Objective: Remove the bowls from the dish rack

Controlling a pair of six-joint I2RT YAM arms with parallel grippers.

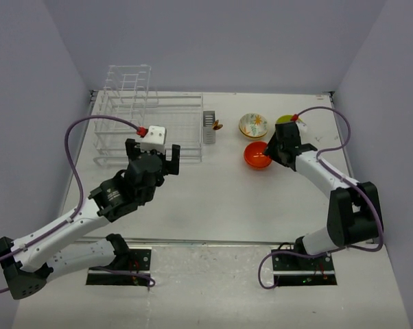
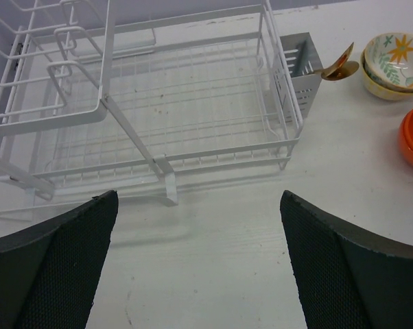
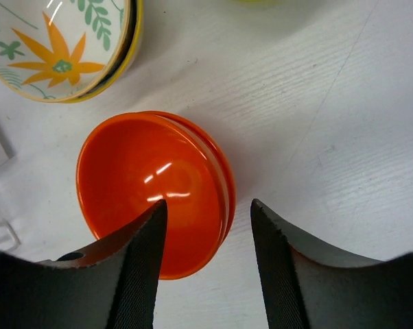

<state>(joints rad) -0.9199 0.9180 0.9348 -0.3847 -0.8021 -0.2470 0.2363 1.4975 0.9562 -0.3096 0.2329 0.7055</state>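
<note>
The white wire dish rack point(image 1: 117, 130) stands at the far left with no bowl showing in it; it also fills the left wrist view point(image 2: 172, 103). All the bowls sit on the table to its right: the flower-patterned one and the orange-red one point(image 1: 256, 155), each nested in another bowl, and the lime green one. My right gripper point(image 3: 206, 205) is open over the orange-red bowl point(image 3: 151, 192). One finger is above its inside, the other outside its right rim. My left gripper point(image 2: 198, 195) is open and empty above the table, just in front of the rack.
The grey cutlery caddy point(image 1: 208, 128) hangs on the rack's right end, with a small golden-brown piece point(image 2: 340, 65) beside it. The patterned bowl point(image 3: 55, 48) lies just beyond the orange-red one. Grey walls close in the table at the back and sides.
</note>
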